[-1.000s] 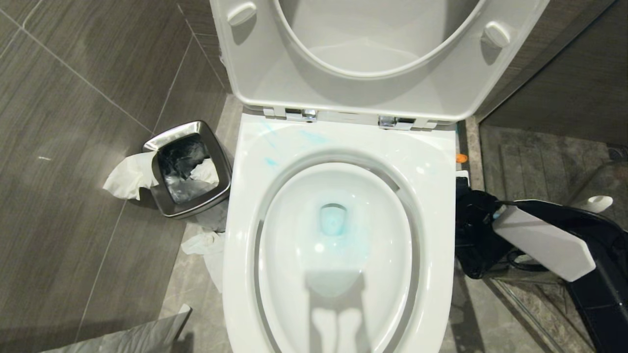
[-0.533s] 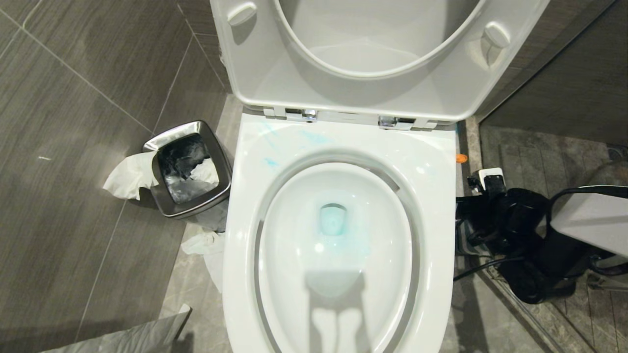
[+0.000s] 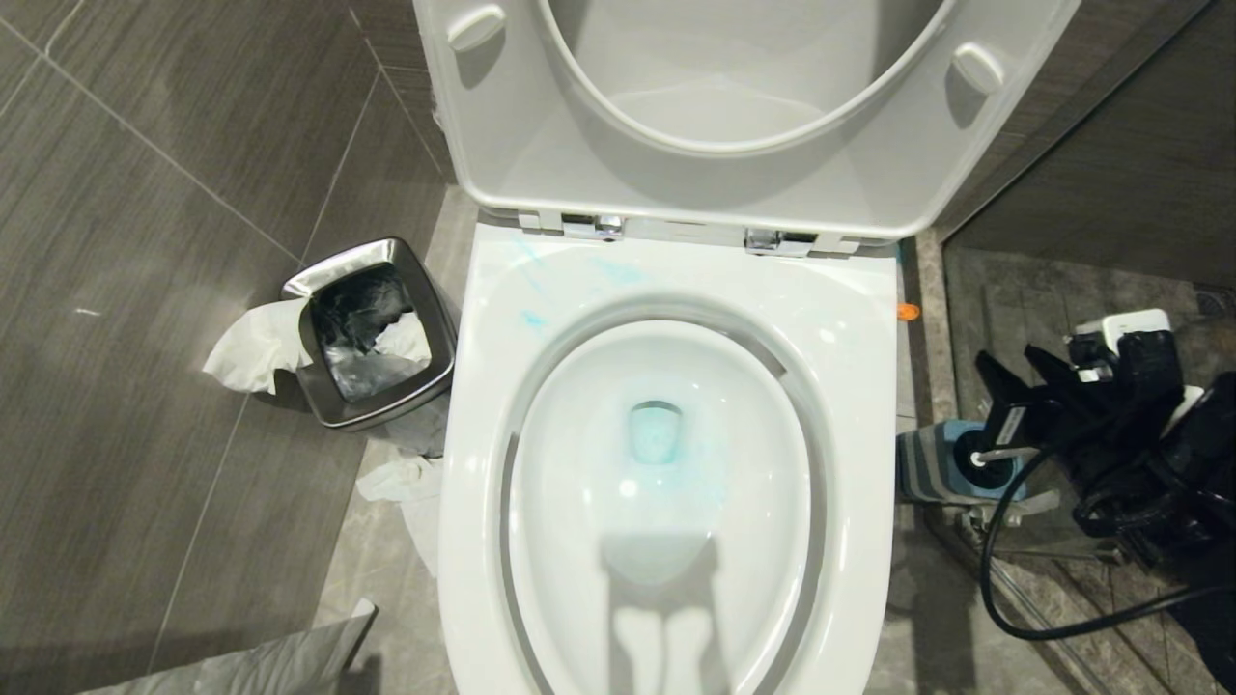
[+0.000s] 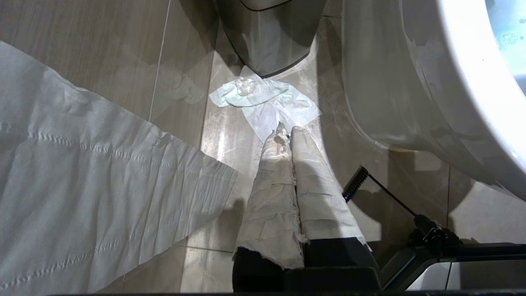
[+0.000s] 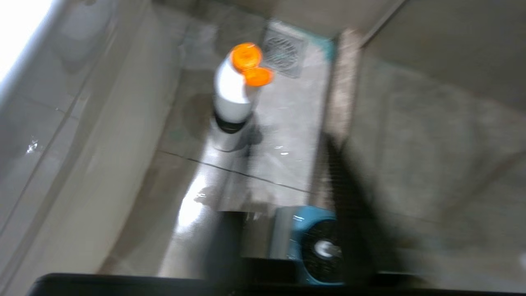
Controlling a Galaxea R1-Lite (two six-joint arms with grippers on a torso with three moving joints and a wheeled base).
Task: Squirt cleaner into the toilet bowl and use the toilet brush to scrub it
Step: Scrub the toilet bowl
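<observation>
The toilet bowl (image 3: 483, 405) stands with seat and lid up. Blue cleaner (image 3: 657, 436) tints its water and smears the back rim. The toilet brush (image 3: 975, 456) sits in its blue-and-grey striped base (image 3: 927, 465) on the floor, right of the bowl. Most of the white handle is hidden behind my right gripper (image 3: 1009, 357), which hangs just above the base with its black fingers apart. The right wrist view is blurred and shows the base (image 5: 306, 230) and handle end (image 5: 324, 248) between the dark fingers. My left gripper (image 4: 287, 130), fingers wrapped in white, is shut and empty, low beside the bowl.
A white bottle (image 5: 232, 90) with its orange cap open stands on the floor by a drain (image 5: 285, 51). A square steel bin (image 3: 425, 376) and loose tissue (image 3: 410, 483) lie left of the bowl. A tissue sheet (image 4: 82, 185) hangs near my left gripper. A black cable (image 3: 1004, 589) loops at the right.
My right arm has swung back from the bowl's side. Its white forearm has left the head view, and the gripper now hangs over the uncovered brush base. The left arm is still.
</observation>
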